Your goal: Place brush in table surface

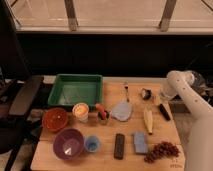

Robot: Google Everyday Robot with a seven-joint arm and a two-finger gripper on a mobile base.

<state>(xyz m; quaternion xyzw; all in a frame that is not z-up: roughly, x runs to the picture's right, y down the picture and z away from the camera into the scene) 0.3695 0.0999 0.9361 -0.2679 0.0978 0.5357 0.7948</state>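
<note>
While a white robot arm (186,92) bends in from the right edge, its gripper (161,98) hangs low over the far right part of the light wooden table surface (102,131), right at the brush (146,93); whether the jaws are clenched or released cannot be told. Beside the gripper, the brush shows its small round head with the pale face turned up, just right of a thin fork (126,91), and a dark handle slants away from it toward the right edge of the surface. Whether the brush lies free or is gripped cannot be told. At the far left corner sits a green tray (75,90). In front of it are an orange bowl (55,119), a white cup (80,111) and a small reddish item (101,114), with a grey plate (121,111) and a pale yellow object (148,120) to their right. Along the near edge are a purple bowl (68,144), a small blue cup (91,144), a black remote (119,146), a blue sponge (140,142) and a bunch of grapes (161,150).
</note>
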